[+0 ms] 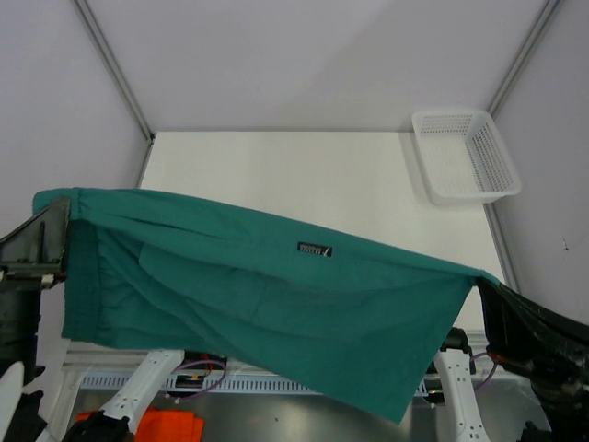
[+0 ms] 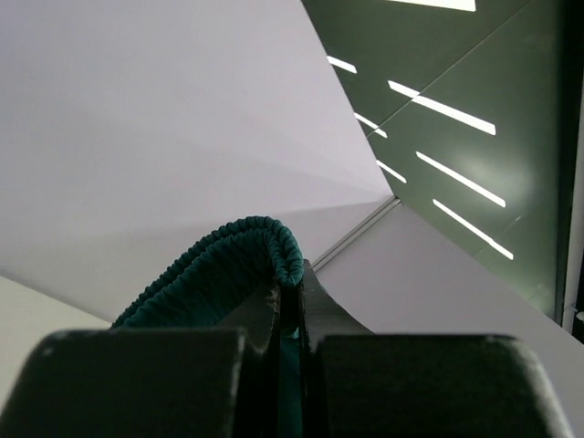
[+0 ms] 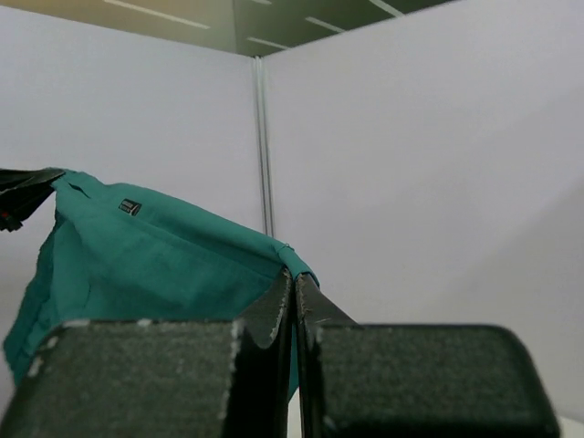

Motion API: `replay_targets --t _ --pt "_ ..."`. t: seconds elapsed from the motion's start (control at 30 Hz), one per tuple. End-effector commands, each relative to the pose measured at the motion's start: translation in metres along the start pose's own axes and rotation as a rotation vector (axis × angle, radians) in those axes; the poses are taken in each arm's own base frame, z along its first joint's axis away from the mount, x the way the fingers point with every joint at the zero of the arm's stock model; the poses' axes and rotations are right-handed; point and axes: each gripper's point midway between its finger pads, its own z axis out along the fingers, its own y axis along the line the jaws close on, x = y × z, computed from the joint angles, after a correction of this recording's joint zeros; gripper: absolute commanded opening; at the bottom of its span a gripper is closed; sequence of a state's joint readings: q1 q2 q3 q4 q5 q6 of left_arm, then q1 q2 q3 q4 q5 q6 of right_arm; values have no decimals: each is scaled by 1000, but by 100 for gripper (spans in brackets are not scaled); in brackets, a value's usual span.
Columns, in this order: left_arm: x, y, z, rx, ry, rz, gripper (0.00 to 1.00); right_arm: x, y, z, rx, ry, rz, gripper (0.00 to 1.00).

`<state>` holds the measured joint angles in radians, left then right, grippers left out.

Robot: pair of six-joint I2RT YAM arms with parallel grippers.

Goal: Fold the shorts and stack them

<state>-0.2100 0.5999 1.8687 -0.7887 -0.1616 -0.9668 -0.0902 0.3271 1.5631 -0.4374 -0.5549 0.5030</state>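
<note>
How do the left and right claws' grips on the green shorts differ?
The left claw pinches the green shorts by the ribbed waistband; right claw, by a flat corner. Fabric hangs wide at the left claw, narrow at the right claw. Both are shut, holding them aloft.

A robotics lab cell: plain pale partition panels (image 1: 304, 55) on grey metal posts (image 1: 112, 69) enclose the flat white table (image 1: 276, 170); above it, a dark ceiling (image 2: 438, 55) with white strip lights (image 2: 461, 179).

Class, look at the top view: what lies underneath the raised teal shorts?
Below the teal shorts show white arm links and an orange cloth. The near part of the table is covered.
</note>
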Motion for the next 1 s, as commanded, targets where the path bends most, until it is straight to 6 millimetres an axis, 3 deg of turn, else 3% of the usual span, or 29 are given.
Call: replay_targets --t 0.0,0.03,0.07,0.13,0.17,0.23,0.27,0.3,0.37,0.4,0.47,0.5,0.53,0.67,0.7,0.77,0.8,0.87,0.9,0.93,0.97 --pt "34 33 65 -91 59 53 0 46 -64 26 158 107 120 0" --pt "53 49 84 -126 108 57 0 53 -71 31 163 113 133 0" --pt "59 52 95 -120 115 53 0 77 -92 39 203 165 173 0" --pt "88 84 117 -180 171 54 0 99 -111 47 236 207 210 0" --pt "96 90 132 -179 175 52 0 121 -130 54 267 248 238 0" --pt "125 128 148 -246 220 50 0 141 -147 61 286 266 261 0" --pt "136 137 161 -248 229 48 0 158 -162 65 314 289 282 0" --pt "158 168 165 -304 270 47 0 185 -179 62 356 331 315 0" --pt "177 187 183 -308 278 33 0 209 -197 66 381 344 333 0" --pt "200 222 181 -368 313 33 0 240 -213 61 418 395 368 0" --pt "218 243 197 -370 309 16 0 259 -230 63 441 389 371 0" --pt "232 266 194 -411 326 21 0 276 -242 63 463 415 380 0" --pt "237 274 199 -418 327 27 0 285 -250 64 475 421 380 0" --pt "239 271 229 -386 313 55 0 288 -272 88 467 415 348 0" --pt "227 246 247 -328 292 55 0 282 -277 94 464 402 334 0" --pt "221 231 259 -309 288 57 0 258 -287 122 436 364 311 0" --pt "206 206 272 -264 261 57 0 249 -290 133 423 348 327 0" --pt "201 188 294 -251 270 54 0 214 -292 166 335 296 318 0" --pt "186 159 304 -200 250 44 0 200 -288 176 303 275 334 0" --pt "198 167 307 -222 298 46 0 188 -283 183 273 263 325 0" --pt "173 127 312 -142 251 38 0 166 -270 192 223 240 301 0"
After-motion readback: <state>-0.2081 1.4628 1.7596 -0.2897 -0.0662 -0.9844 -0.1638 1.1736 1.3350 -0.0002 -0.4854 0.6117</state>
